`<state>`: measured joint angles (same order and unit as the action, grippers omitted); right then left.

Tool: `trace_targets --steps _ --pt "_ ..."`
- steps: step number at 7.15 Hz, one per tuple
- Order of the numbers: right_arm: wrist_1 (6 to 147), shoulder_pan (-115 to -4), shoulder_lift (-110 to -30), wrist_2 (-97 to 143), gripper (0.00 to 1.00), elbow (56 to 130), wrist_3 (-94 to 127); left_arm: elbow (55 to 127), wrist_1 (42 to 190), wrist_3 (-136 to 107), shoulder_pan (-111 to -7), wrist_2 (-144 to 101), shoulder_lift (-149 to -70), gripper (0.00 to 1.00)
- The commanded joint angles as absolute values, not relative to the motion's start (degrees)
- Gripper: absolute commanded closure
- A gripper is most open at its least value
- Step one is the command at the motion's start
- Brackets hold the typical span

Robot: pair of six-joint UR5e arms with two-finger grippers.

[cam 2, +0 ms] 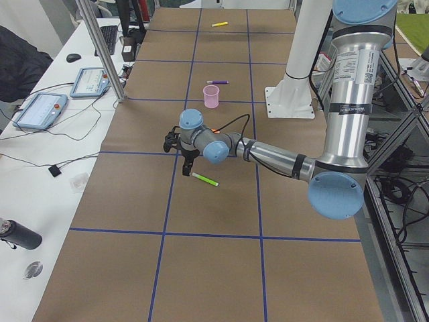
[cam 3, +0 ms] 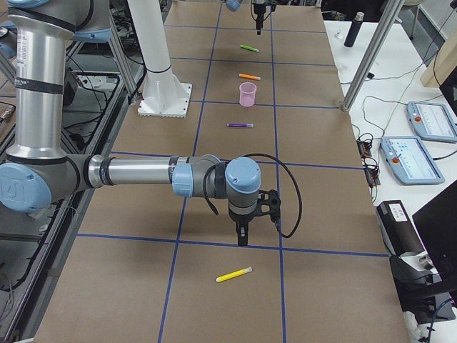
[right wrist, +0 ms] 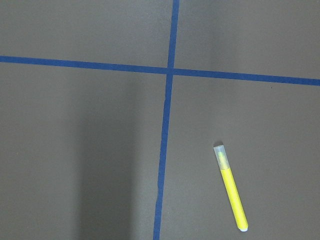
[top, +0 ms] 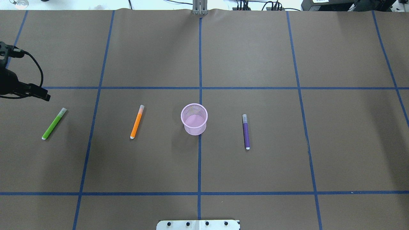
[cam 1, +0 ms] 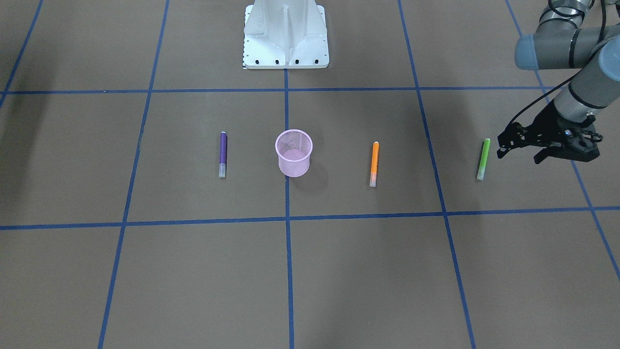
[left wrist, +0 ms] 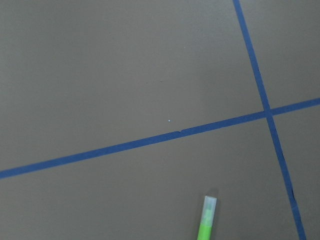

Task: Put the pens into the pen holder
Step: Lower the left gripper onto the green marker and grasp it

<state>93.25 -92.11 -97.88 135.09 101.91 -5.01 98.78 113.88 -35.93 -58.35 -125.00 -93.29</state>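
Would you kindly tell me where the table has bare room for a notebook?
Bare: the squares between the robot base and the orange pen, and right of the purple pen. Crowded: around the pen holder, and at the green pen beside the left end effector.

Brown table [top: 255, 48] marked into squares by blue tape [top: 199, 179], with a white bench [cam 2: 27, 174] alongside.
On the bench lie two pendants [cam 2: 40, 111], a keyboard [cam 2: 109, 40], a mouse [cam 2: 74, 58], loose cables and a black bottle [cam 2: 19, 235]; a metal post [cam 2: 100, 47] stands at the table's edge.
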Motion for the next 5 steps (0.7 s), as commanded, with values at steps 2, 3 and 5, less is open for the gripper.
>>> trace_targets --steps 2,3,5 --pt "93.3 -92.1 -97.6 135.3 0.00 101.9 -5.0 94.4 114.3 -36.0 -52.4 -122.0 -94.7 0.02" --pt "93.3 -92.1 -97.6 135.3 0.00 101.9 -5.0 92.9 114.5 -35.9 -52.3 -122.0 -95.7 0.09" --pt "93.3 -92.1 -97.6 135.3 0.00 101.8 -5.0 92.7 114.6 -35.9 -51.6 -122.0 -96.0 0.27"
